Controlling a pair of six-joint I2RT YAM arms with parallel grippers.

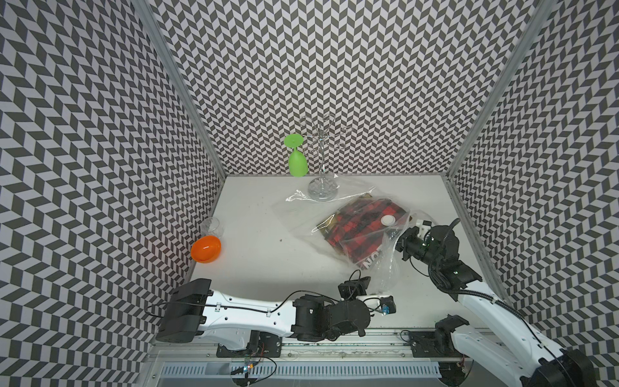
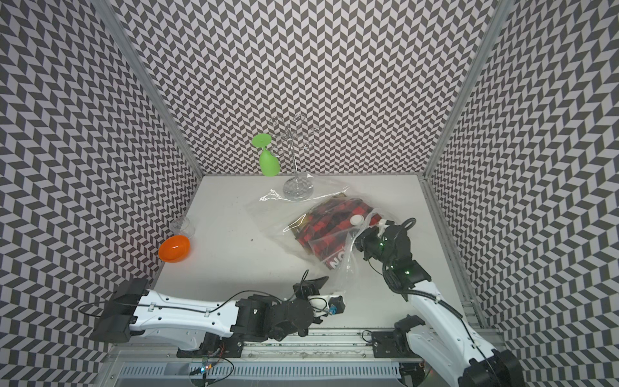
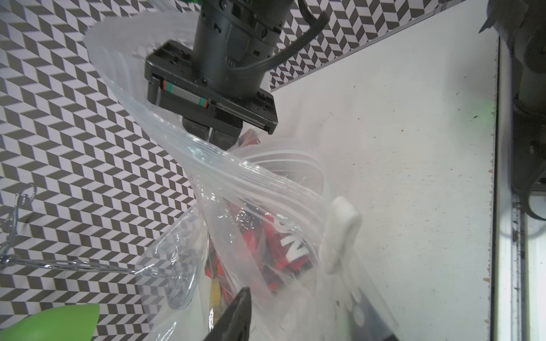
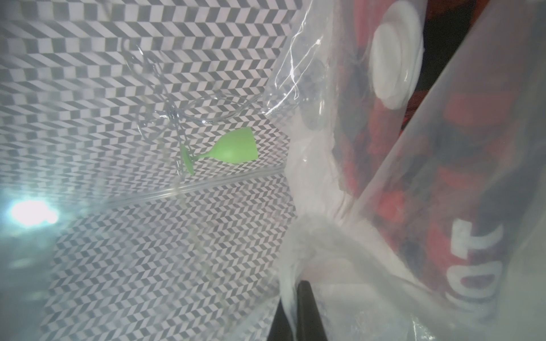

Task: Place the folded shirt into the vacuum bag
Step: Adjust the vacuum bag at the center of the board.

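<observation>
The vacuum bag point(image 1: 301, 214) lies crinkled on the right half of the white table point(image 1: 254, 268), its white valve cap point(image 1: 388, 220) facing up. The folded red-and-black plaid shirt point(image 1: 361, 231) shows through the plastic inside it. My right gripper point(image 1: 399, 236) is shut on the bag's plastic beside the cap, and the film is pinched between its fingers point(image 4: 307, 298). My left gripper point(image 1: 375, 291) sits at the bag's near end. Its jaws stand apart in the left wrist view, the gripper point(image 3: 301, 292) open with loose bag film and the zip strip point(image 3: 251, 171) in front.
A wire glass rack point(image 1: 321, 192) stands at the back with a green wine glass point(image 1: 297, 162) hanging upside down; the bag's far corner touches its base. An orange egg-shaped shell point(image 1: 206, 248) and a clear cup point(image 1: 212, 226) sit by the left wall. Patterned walls enclose three sides.
</observation>
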